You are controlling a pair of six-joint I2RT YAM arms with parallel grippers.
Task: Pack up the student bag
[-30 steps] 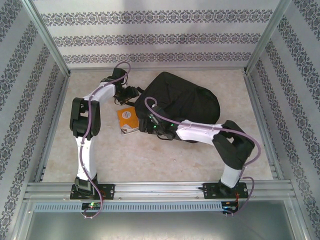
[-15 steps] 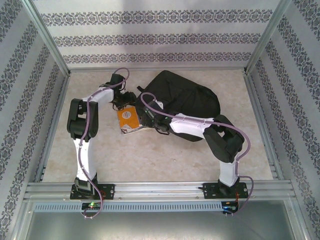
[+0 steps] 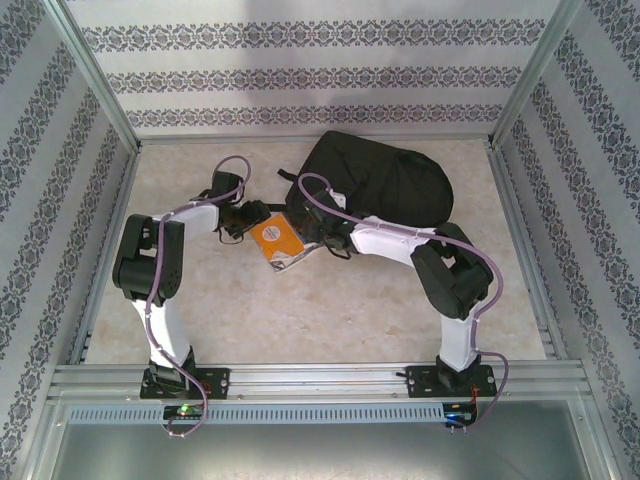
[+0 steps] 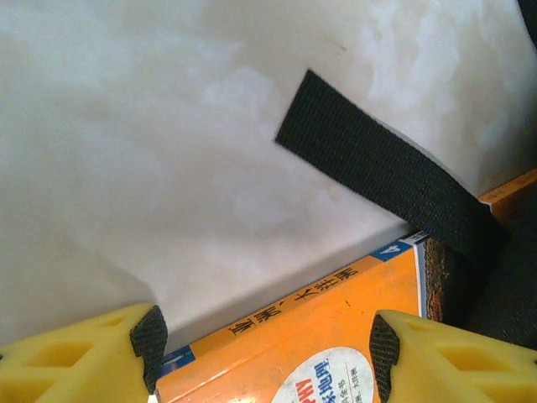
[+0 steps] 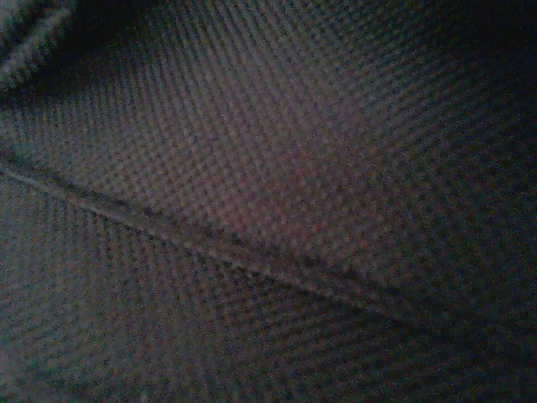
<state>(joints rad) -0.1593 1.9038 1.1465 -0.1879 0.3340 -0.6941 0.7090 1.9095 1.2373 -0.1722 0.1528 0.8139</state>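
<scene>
Left arm (image 3: 168,330) and right arm (image 3: 385,238): white link shells with black joint housings (image 3: 140,265). One purple cable (image 3: 232,160) is routed outside each arm in loose loops. Black base plates (image 3: 180,378) at the foot of each arm. Left gripper (image 4: 267,348): yellow moulded fingers (image 4: 75,357) with recessed pockets and black textured pads (image 4: 151,337).

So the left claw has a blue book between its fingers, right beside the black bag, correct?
Not blue: the book between the fingers of the left claw is orange, as the left wrist view shows. The rest holds: it sits right beside the black bag.
</scene>
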